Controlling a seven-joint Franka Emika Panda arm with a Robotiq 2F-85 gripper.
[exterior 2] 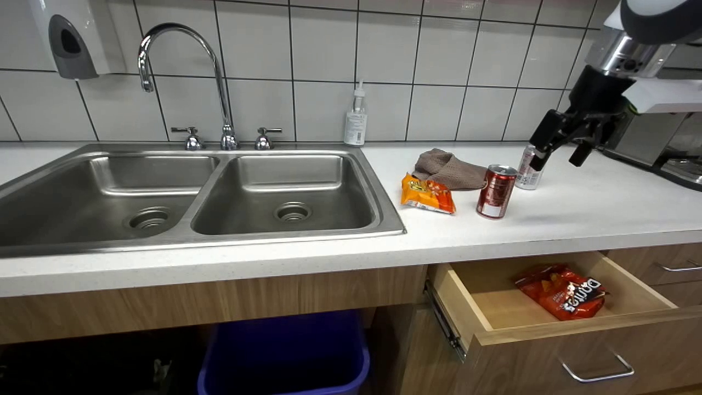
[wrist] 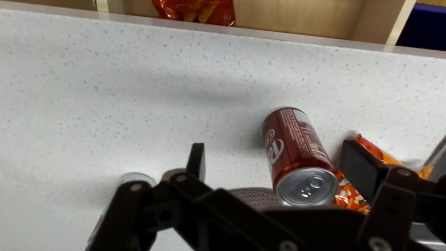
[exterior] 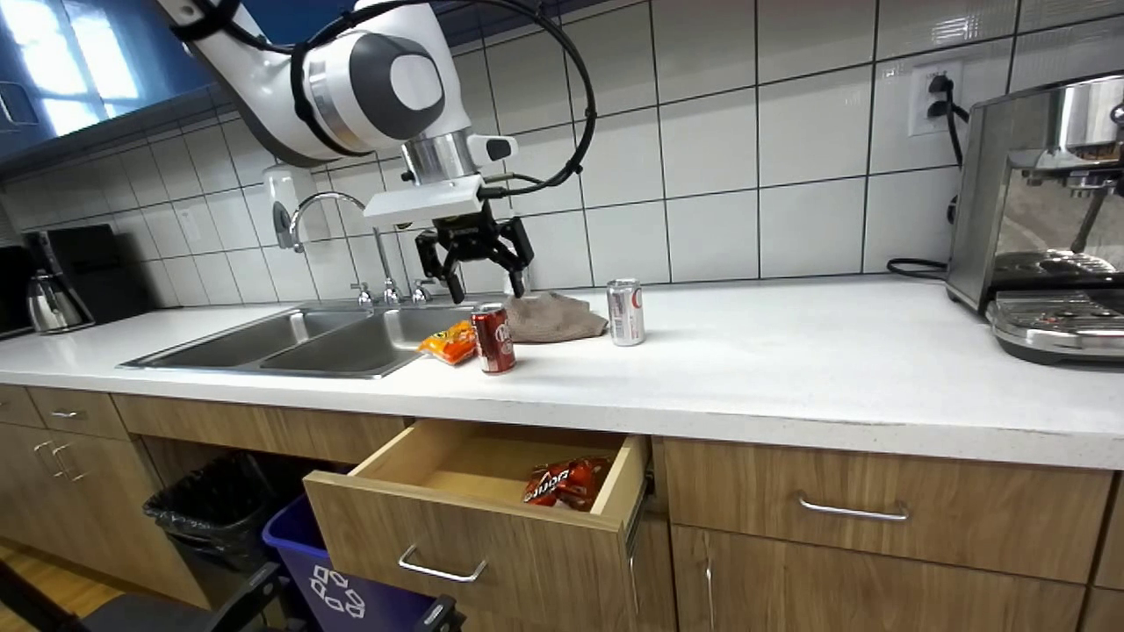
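Note:
My gripper [exterior: 486, 292] hangs above the counter, its jaws spread wide with nothing held. A dark red soda can [exterior: 493, 339] stands upright below the gripper; in the wrist view the red can [wrist: 292, 139] shows between the two fingers, with its top facing the camera. Beside it lies an orange snack bag [exterior 2: 426, 193], partly covered by a finger in the wrist view. Behind the can is a crumpled brown cloth [exterior: 553, 318]. A silver can [exterior: 625, 312] stands upright to one side, mostly hidden by the gripper in the wrist view.
An open drawer [exterior: 465, 505] below the counter holds a red chip bag [exterior 2: 567, 293]. Nearby are a double sink [exterior 2: 296, 233] with a faucet [exterior 2: 222, 82], a soap bottle [exterior 2: 356, 120] and a blue recycling bin [exterior: 351, 579]. A coffee machine [exterior: 1019, 211] stands on the counter.

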